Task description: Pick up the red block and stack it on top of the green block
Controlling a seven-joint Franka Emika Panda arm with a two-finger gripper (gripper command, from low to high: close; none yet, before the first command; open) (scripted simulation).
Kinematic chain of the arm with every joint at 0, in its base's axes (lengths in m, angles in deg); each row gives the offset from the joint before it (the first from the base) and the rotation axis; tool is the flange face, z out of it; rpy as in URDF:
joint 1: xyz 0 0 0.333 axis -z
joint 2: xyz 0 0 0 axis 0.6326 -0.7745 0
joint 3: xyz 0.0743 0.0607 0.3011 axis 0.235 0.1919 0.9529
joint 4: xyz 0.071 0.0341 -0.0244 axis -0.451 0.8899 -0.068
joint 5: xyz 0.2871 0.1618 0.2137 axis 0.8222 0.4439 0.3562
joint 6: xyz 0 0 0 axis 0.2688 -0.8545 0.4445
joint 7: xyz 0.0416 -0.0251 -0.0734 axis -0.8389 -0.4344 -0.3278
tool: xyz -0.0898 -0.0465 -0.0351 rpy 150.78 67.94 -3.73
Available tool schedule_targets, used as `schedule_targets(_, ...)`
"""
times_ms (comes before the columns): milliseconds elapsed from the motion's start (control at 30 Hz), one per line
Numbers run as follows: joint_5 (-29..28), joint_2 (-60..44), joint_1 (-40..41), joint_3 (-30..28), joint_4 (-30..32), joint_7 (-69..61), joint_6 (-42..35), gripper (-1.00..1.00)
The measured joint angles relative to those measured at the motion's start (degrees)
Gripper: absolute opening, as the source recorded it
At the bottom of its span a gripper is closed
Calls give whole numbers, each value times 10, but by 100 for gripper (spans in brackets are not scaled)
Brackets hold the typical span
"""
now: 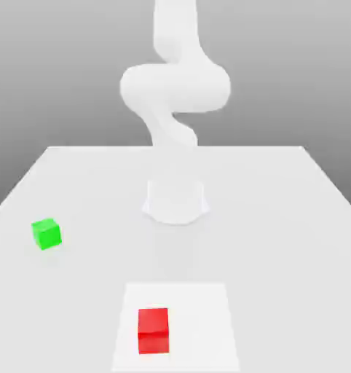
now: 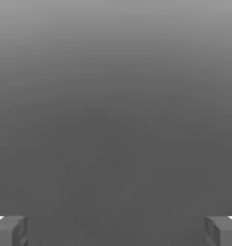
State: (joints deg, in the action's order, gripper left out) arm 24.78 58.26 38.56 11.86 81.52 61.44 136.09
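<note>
Red block (image 1: 153, 330): nearest the exterior camera, on a lighter square patch (image 1: 207, 328) of the desk (image 1: 280, 218), resting flat, one face square to that camera.
Green block (image 1: 46, 234): further back and toward the exterior view's left, well apart from the red block, turned slightly on the desk.
Arm (image 1: 175, 87): furthest back, base at mid-desk, upper links folded high above it.
Tool (image 2: 116, 230): spread wide and holding nothing; one fingertip (image 2: 9, 230) at each side of the hand view, with grey backdrop between them.
Tool aim: judged to face outward at the backdrop, not down at the desk, since neither block nor desk lies between the fingertips.
Key relation: red block sits in front of the base, on the camera side, in line with it; the tool must tip downward and reach out over that patch.
Long axis: none; a cube, either pair of faces will serve.
Stage: pick not yet begun.
</note>
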Motion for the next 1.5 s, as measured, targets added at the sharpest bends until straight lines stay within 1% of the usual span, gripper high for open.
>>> schedule_targets(467,31,-295,-21,-42,89,-71,132,0)
schedule_targets(600,33,-378,-19,-47,114,-86,169,0)
schedule_targets(733,22,-459,-13,-50,139,-92,207,0)
schedule_targets(800,23,-500,-11,-49,142,-97,234,0)
schedule_targets(933,43,-583,-1,-34,132,-113,301,0)
schedule_targets(967,46,-596,2,-30,130,-115,312,-100)
schedule_targets(1200,45,-595,3,-30,130,-114,311,-100)
schedule_targets(1367,19,-505,-6,-44,144,-95,235,-100)
schedule_targets(1433,-3,-470,16,-75,160,-102,218,-100)
schedule_targets(1500,-31,-437,78,-111,180,-115,208,-100)
